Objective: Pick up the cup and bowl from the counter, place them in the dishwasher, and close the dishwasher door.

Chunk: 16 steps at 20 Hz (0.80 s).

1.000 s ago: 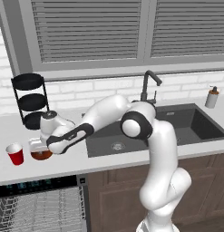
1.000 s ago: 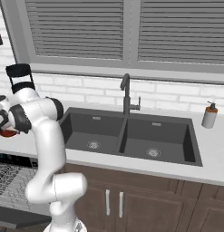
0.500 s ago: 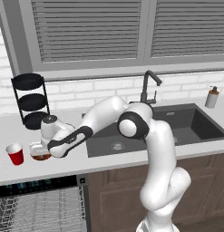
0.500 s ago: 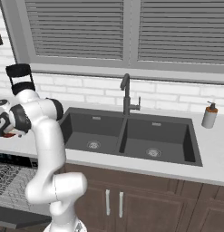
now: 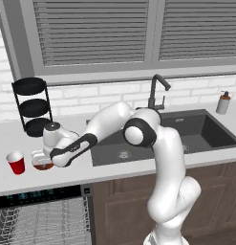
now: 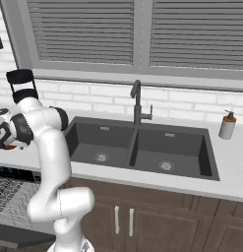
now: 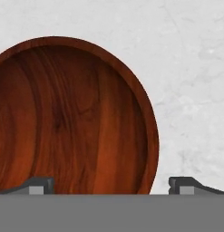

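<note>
From the left base view, the bowl point(image 5: 42, 162) sits on the bench point(image 5: 24, 179) just right of the cup point(image 5: 16, 162), with the tool point(image 5: 48, 158) low over it. In the hand view, the tool point(image 7: 111, 183) stands wide, 1 finger point(image 7: 36, 185) over the bowl point(image 7: 72, 118), the other over bare bench point(image 7: 190, 81).

Shuttered window point(image 5: 138, 33) above white brick wall point(image 5: 91, 95).

A black three-tier stand point(image 5: 31, 106) stood by the brick wall. A dark faucet point(image 5: 156, 91) rose behind the sink point(image 6: 137, 145), a soap dispenser point(image 6: 227, 126) off to its right.
</note>
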{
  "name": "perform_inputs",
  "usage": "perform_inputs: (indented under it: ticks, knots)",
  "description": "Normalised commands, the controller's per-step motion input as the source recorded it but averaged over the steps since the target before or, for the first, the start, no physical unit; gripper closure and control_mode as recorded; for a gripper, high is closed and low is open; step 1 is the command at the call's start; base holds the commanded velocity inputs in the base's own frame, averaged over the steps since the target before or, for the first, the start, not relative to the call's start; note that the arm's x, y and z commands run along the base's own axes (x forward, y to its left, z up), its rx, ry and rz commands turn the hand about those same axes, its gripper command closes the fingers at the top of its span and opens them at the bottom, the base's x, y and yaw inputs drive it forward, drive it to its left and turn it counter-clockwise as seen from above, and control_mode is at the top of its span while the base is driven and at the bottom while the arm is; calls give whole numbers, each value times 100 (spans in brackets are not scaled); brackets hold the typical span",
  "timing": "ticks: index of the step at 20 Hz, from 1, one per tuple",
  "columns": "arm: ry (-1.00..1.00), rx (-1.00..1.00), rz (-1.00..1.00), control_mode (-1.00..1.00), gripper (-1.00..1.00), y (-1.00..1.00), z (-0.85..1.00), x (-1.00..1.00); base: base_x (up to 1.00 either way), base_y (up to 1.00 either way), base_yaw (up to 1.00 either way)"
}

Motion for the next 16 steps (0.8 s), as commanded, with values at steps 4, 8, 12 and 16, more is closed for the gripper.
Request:
perform_inputs:
  ticks: [4,8,12,16]
  knots:
    - [1,0,0,-100,100,0,0,0,0,0,0]
    - [1,0,0,-100,100,1,0,0,0,0,0]
    - [1,0,1,-100,100,1,0,-1,0,0,0]
    - [1,1,-2,-100,100,-11,4,-13,0,0,0]
